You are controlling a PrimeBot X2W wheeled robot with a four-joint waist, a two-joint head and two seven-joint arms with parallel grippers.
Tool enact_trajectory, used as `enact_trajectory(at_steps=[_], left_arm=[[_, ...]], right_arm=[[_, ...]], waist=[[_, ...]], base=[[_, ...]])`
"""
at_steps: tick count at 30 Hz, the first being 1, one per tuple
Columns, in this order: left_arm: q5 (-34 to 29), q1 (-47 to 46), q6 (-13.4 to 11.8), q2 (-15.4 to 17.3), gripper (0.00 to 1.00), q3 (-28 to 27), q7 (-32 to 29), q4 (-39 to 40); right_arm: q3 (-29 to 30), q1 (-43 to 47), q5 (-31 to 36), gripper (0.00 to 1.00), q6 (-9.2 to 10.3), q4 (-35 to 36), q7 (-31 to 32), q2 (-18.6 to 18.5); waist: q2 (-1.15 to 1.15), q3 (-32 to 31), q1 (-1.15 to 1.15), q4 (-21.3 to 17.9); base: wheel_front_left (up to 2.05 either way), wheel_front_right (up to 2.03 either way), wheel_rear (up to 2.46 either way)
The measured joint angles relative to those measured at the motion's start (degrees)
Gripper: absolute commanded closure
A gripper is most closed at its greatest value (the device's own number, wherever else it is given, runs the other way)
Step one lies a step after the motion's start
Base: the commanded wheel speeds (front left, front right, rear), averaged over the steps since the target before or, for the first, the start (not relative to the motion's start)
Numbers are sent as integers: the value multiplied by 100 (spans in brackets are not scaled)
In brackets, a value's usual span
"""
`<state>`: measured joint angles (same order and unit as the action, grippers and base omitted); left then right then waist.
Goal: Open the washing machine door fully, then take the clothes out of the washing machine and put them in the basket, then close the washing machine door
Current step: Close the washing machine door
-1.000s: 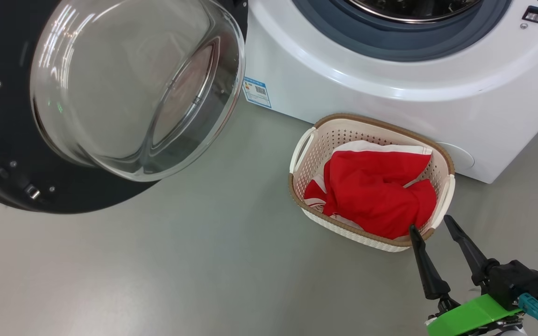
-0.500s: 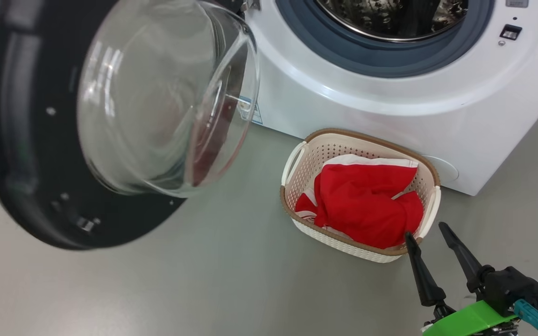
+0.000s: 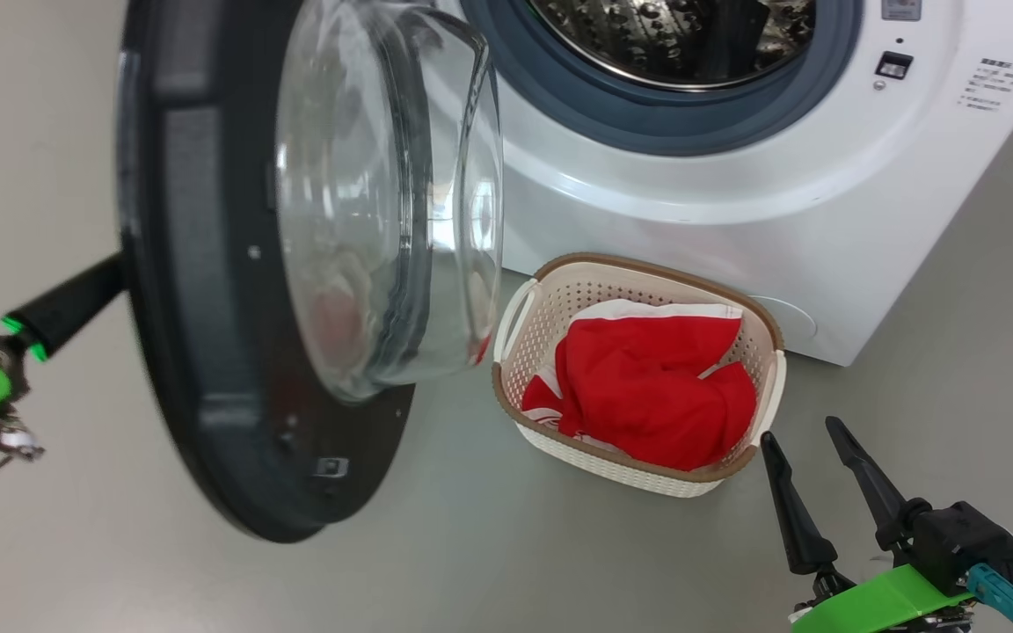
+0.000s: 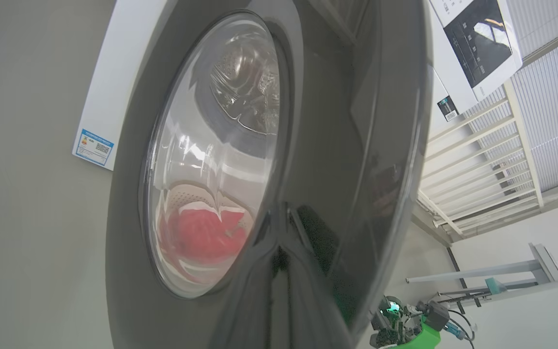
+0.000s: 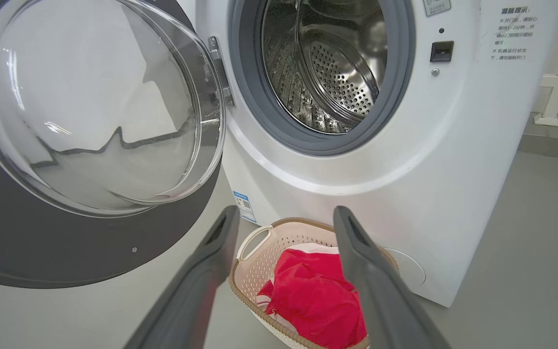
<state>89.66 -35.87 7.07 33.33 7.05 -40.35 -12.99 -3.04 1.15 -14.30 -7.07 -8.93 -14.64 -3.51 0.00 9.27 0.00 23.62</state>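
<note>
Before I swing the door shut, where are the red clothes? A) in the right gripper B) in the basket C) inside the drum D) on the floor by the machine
B: the red clothes lie bunched inside the basket in front of the washing machine, and the right gripper is open with nothing between its fingers.

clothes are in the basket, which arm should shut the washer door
Left. The left gripper, shut, sits against the outer face of the washing machine door, so it can likely push it closed. The right gripper hangs open near the basket, on the door's inner side.
</note>
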Motion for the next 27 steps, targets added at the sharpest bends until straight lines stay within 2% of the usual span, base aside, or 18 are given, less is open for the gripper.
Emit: enact_trajectory(at_steps=[9,13,22,27], left_arm=[[-2,177,0,-171,100,136,-37,936],[-154,183,0,-243,100,302,127,1189],[-230,-4,1,-634,100,631,603,1443],[-241,-90,1,-666,100,678,849,1413]], right_arm=[[22,-1,0,0,0,23,0,26],[25,-1,0,0,0,36,0,32],[51,-5,0,0,0,53,0,49],[51,-9,0,0,0,53,0,52]], waist=[[0,21,0,-298],[0,35,0,-447],[0,92,0,-732],[0,124,0,-819]], base=[[0,0,0],[0,0,0],[0,0,0],[0,0,0]])
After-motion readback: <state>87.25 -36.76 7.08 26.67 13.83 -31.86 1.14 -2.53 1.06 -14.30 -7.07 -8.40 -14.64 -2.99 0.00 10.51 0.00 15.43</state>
